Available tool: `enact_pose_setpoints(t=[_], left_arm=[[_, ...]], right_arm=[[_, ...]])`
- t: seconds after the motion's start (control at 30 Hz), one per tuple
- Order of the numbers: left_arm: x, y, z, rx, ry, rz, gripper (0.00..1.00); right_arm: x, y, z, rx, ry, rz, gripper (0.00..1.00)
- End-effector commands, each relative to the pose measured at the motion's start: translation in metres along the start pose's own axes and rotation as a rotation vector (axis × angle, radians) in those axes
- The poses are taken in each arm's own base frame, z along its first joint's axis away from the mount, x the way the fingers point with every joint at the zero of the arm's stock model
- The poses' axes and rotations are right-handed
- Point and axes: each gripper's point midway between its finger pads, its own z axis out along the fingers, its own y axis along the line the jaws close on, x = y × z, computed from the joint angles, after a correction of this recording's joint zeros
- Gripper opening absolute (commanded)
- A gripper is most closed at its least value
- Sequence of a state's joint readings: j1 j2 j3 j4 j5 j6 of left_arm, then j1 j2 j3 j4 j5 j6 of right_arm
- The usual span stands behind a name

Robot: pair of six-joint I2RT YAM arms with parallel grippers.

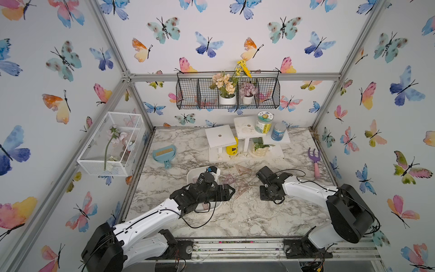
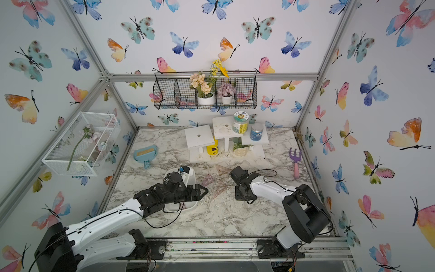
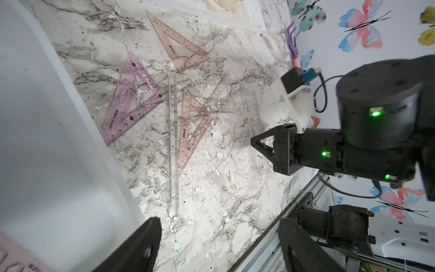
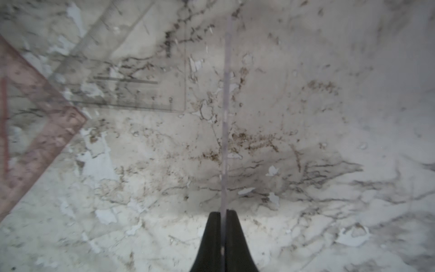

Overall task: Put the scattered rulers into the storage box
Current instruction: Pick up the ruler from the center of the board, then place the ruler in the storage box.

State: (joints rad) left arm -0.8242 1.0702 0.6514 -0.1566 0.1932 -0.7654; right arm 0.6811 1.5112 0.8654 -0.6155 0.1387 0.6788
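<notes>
R arm: we see the right pincer (image 4: 223, 213) clamped tight on a thin clear ruler (image 4: 224, 117). In the right wrist view that ruler shows edge-on, running straight out from betw the two pads. Its far end is too blurred for us to say whether it touches the bench (image 4: 306, 223). Near it a flat clear ruler (image 4: 141, 94) w/ printed marks lies on the marble.

L arm: the left pincer (image 3: 219, 247) stands wide open w/ nothing in it. It hangs at the rim of the storage box (image 3: 47, 141), one finger over the box edge, the other over bare bench. In both top views the storage box (image 1: 189, 175) sits mid-bench, mostly hidden under the L arm.

Rulers: a pink ruler (image 3: 14, 257) lies inside the box, at the end nearest the arm bases. The rest lie outside on the bench, betw the box & the R arm:
- purple set square (image 3: 122, 99), nearest the box
- long clear straight ruler (image 3: 173, 141), just beside it
- pink set square (image 3: 186, 131), close against that strip's other side
- second pink set square (image 3: 170, 47), further back, near the others
- faint clear set square (image 3: 219, 99), overlapping the pink one's corner

A toy fork (image 1: 315, 160) lies well apart, by the R wall
</notes>
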Motion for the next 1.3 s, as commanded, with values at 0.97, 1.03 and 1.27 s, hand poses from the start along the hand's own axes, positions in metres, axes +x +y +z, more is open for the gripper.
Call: enact_pose_setpoints(t=[0.97,1.03,1.27], left_arm=[[-0.064,0.083,-0.111,-0.131,-0.318,-0.189,0.88],[-0.063,0.084,-0.111,-0.134,-0.314,-0.19,0.88],[-0.064,0.084,-0.11,-0.133,-0.318,-0.191,0.88]], right_arm=[[-0.013,0.279,-0.076,-0.681,0.037,-0.366,0.01],[-0.01,0.282,-0.072,-0.679,0.04,-0.371,0.01],[-0.01,0.288,-0.065,-0.673,0.039,-0.378,0.03]])
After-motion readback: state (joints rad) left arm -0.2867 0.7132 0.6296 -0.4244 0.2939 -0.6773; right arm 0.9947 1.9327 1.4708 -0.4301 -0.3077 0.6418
